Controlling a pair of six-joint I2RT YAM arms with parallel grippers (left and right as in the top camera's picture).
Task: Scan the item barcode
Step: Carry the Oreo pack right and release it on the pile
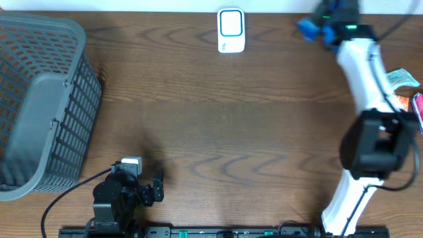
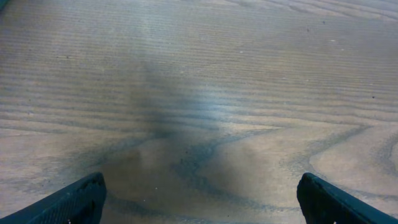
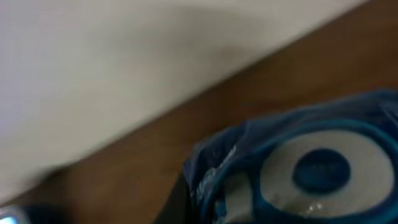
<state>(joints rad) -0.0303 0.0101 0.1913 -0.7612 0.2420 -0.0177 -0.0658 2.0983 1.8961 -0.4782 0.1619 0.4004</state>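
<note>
Basket [image 1: 39, 99]: grey, slatted, far left of the table; runs off the frame edge.
Scanner [image 1: 230, 30]: white with a blue face, at the far edge, centre.
Loose packs [image 1: 404, 79]: at the right edge, just beside the right arm; details too small to tell.
In the way: only bare wood lies between scanner and packet.
Table [image 1: 231, 132]: dark brown wood, strong grain.
Wall [image 3: 93, 62]: pale, beyond the far table edge – blurred in the right wrist view.
Packet [image 1: 306, 28]: blue, with a white ring and blue centre seen up close; far right corner, right of the scanner and apart from it. Lifted.
Right gripper [image 1: 325, 30]: clamped tight on the packet.
Left gripper [image 1: 157, 188]: near edge, left of centre; fingers [image 2: 74, 202] spread wide over bare wood, holding nothing.
</note>
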